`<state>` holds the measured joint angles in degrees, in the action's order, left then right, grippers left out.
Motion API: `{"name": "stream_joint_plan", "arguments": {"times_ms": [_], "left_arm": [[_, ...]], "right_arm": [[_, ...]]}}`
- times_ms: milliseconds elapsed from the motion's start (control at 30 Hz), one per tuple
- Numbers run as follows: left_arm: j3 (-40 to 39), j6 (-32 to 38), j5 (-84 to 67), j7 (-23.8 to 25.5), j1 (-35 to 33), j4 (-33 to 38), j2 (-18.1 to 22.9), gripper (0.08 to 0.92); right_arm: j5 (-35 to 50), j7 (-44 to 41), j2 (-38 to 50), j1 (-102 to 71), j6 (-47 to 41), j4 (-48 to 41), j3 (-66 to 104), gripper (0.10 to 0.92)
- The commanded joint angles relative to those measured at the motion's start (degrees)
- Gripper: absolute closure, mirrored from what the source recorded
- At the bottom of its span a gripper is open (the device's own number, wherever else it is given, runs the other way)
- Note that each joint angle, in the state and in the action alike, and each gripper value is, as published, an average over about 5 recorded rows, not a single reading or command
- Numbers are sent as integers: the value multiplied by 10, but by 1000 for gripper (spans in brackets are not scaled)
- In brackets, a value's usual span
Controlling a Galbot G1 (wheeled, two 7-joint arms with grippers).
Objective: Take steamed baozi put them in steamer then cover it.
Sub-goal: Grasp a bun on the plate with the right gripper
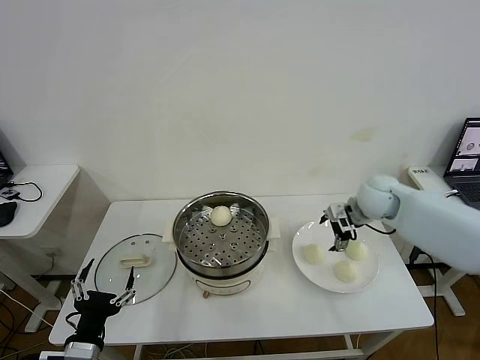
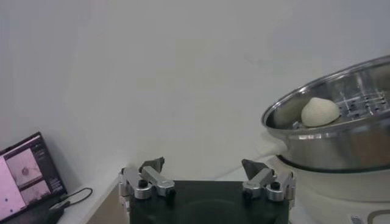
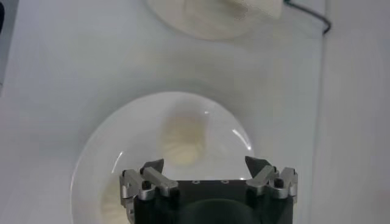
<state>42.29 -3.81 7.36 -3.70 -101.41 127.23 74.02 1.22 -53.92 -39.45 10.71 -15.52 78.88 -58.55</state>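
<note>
A white table is holding a stainless-steel steamer (image 1: 220, 238) at its centre, sitting on a cream electric base, with one steamed baozi (image 1: 220, 216) already resting on the perforated tray near the 12 o'clock edge of the pot. At 3 o'clock from the steamer, a flat white plate (image 1: 370, 283) is carrying three more baozi: one (image 1: 313, 253) at the plate's 9 o'clock side, one (image 1: 358, 250) toward 2 o'clock, and one (image 1: 345, 271) near 5 o'clock. The right gripper (image 1: 338, 227) is hovering over the plate, between the 9 o'clock and 2 o'clock buns, with its fingers spread wide and holding nothing; the right wrist view is looking straight down at a bun (image 3: 181, 140) lying ahead of the parted fingers. The left gripper (image 1: 103, 286) is waiting at the table's near edge, fingers also apart and empty, at about 7 to 8 o'clock of the glass cover (image 1: 136, 266), which is lying flat at 9 o'clock from the steamer. The step in hand appears to be picking the second bun. The next move likely calls for lowering the fingers around one bun and closing gently, since soft dough could dent.
</note>
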Motion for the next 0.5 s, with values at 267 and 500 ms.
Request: {"name": "stream_joint_plan", "arguments": {"times_ms": [267, 500], "left_arm": [[10, -1, -2, 0, -2, -2, 0, 177], [12, -1, -2, 0, -1, -5, 1, 177]], "right_arm": [[-57, -3, -86, -104, 5, -108, 58, 203], [-70, -1, -107, -110, 12, -145, 66, 202]]}}
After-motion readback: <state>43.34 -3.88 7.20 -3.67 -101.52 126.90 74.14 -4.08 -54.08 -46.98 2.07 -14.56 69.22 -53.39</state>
